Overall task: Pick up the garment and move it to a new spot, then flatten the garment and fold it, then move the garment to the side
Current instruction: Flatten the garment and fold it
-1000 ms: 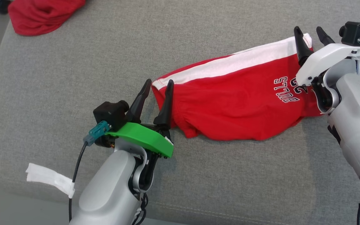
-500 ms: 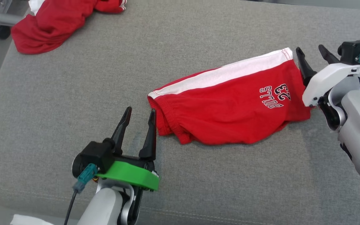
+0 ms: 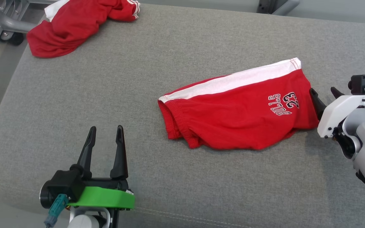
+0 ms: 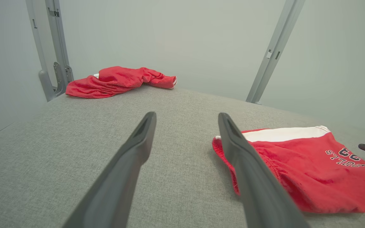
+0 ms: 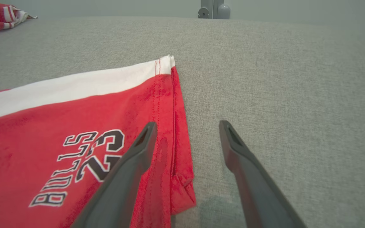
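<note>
Pincers both stand empty, fingers spread: left gripper [image 3: 105,127] well clear of the garment [image 3: 239,123], right gripper [image 3: 322,90] just beside its hem. Garment lies folded on the grey cushion [image 3: 138,79]; by my judgement, only the sideways move is left.

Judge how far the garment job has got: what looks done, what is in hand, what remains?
Done, apparently: the red shorts lie flat and folded on the grey cushion. In hand: nothing is gripped; the left gripper and the right gripper, beside the hem, are both open. Left: moving the shorts to the side; they sit mid-cushion.
</note>
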Available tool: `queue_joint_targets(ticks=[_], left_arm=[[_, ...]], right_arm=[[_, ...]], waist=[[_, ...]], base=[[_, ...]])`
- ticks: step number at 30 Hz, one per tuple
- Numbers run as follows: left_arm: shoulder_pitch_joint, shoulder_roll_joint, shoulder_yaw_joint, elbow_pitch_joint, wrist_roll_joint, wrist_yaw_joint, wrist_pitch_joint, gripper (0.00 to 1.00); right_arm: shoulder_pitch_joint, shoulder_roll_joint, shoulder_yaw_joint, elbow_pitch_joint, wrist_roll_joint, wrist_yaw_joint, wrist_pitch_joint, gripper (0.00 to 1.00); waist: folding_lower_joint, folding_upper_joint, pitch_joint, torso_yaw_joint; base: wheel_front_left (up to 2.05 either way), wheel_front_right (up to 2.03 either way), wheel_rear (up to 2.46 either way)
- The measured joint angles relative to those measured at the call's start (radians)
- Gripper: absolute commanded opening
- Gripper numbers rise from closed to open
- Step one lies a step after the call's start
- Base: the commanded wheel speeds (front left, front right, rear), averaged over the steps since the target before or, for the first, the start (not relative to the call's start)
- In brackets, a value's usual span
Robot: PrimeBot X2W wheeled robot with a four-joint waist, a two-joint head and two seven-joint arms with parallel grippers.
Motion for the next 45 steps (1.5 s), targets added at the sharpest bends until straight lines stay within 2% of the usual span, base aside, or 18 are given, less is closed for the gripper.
queue_joint_targets(ticks=[11, 12, 14, 15, 16, 17, 27, 37, 45], left_arm=[[0.02, -0.013, 0.043, -0.013, 0.006, -0.016, 0.0, 1.0], [0.02, -0.014, 0.045, -0.012, 0.006, -0.018, 0.0, 1.0], [0.02, -0.014, 0.051, -0.01, 0.006, -0.018, 0.0, 1.0], [0.02, -0.014, 0.053, -0.009, 0.006, -0.018, 0.0, 1.0], [0.02, -0.014, 0.055, -0.009, 0.007, -0.018, 0.0, 1.0], [0.021, -0.014, 0.057, -0.009, 0.009, -0.018, 0.0, 1.0], [0.027, -0.016, 0.048, -0.013, 0.008, -0.014, 0.0, 1.0], [0.029, -0.016, 0.048, -0.003, 0.01, -0.013, 0.0, 1.0], [0.03, -0.016, 0.053, 0.011, 0.017, -0.015, 0.0, 1.0]], right_arm=[[0.026, 0.033, -0.012, 0.083, 0.085, -0.001, 0.065, 1.0], [0.026, 0.036, -0.012, 0.085, 0.088, -0.001, 0.066, 0.49], [0.025, 0.046, -0.014, 0.089, 0.104, -0.001, 0.07, 0.32], [0.025, 0.05, -0.017, 0.092, 0.111, -0.001, 0.071, 0.31], [0.024, 0.056, -0.019, 0.093, 0.119, -0.001, 0.071, 0.11], [0.024, 0.063, -0.02, 0.092, 0.126, -0.001, 0.071, 0.0], [0.044, 0.084, -0.046, 0.028, 0.204, 0.0, -0.011, 0.0], [0.177, 0.059, -0.062, -0.087, 0.281, 0.0, -0.094, 0.0], [0.223, 0.054, -0.088, -0.116, 0.313, 0.0, -0.121, 0.0]], waist=[[0.0, 0.0, 0.016, 0.056], [0.0, 0.0, 0.017, 0.057], [0.0, 0.0, 0.016, 0.057], [0.0, 0.0, 0.015, 0.056], [0.0, 0.0, 0.014, 0.055], [0.0, -0.0001, 0.012, 0.052], [0.0, 0.0, -0.001, -0.012], [0.0, 0.0, -0.029, -0.127], [0.0, 0.0, -0.048, -0.219]], base=[[0.0, 0.0, 0.0], [0.0, 0.0, 0.0], [0.0, 0.0, 0.0], [0.0, 0.0, 0.0], [0.0, 0.0, 0.0], [0.0, 0.0, 0.0], [0.0, 0.0, 0.0], [0.0, 0.0, 0.0], [0.0, 0.0, 0.0]])
